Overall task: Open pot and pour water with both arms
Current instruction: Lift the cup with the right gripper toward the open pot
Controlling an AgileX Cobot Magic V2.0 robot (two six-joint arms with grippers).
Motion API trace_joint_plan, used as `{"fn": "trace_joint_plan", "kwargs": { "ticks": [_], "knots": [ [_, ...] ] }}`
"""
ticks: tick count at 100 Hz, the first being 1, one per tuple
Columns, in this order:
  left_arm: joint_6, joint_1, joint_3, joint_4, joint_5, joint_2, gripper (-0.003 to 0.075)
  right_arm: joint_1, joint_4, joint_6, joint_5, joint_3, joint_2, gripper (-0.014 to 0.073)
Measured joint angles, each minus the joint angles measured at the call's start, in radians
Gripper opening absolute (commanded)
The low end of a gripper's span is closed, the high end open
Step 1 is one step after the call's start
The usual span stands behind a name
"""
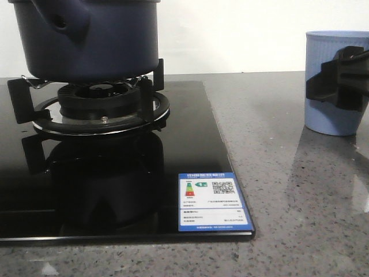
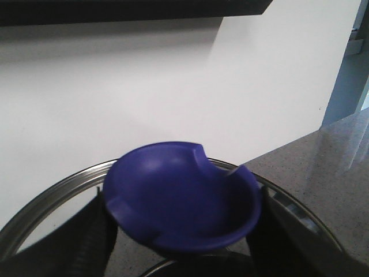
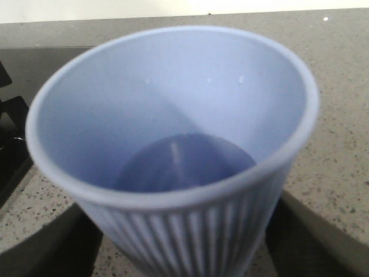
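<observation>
Navy pot [image 1: 98, 43], upright on burner

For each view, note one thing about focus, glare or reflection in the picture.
Front view: the glossy black hob mirrors the burner and pot; the cup is cut off at the edge. Left wrist view: the blue knob fills the foreground, slightly soft. Right wrist view: the cup's near rim is blurred.
</observation>
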Motion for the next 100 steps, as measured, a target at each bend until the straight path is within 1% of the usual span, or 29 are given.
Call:
{"fn": "trace_joint_plan", "kwargs": {
  "ticks": [20,40,55,86,100],
  "knots": [
    [0.0,0.0,0.0,0.0,-0.001,0.0,0.0411,0.0,-0.004,0.002,-0.005,0.0,0.001,0.0402],
    [0.0,0.0,0.0,0.0,-0.009,0.0,0.0411,0.0,-0.075,0.002,-0.005,0.0,0.002,0.0402],
    [0.0,0.0,0.0,-0.002,-0.03,0.0,0.0411,0.0,-0.091,0.002,-0.005,-0.002,0.002,0.0402],
    [0.0,0.0,0.0,-0.005,-0.053,0.0,0.0411,0.0,-0.096,0.002,0.143,-0.112,-0.02,0.0402],
    [0.0,0.0,0.0,-0.007,-0.074,0.0,0.0411,0.0,-0.099,0.004,0.259,-0.196,-0.032,0.0402]
  ]
}}
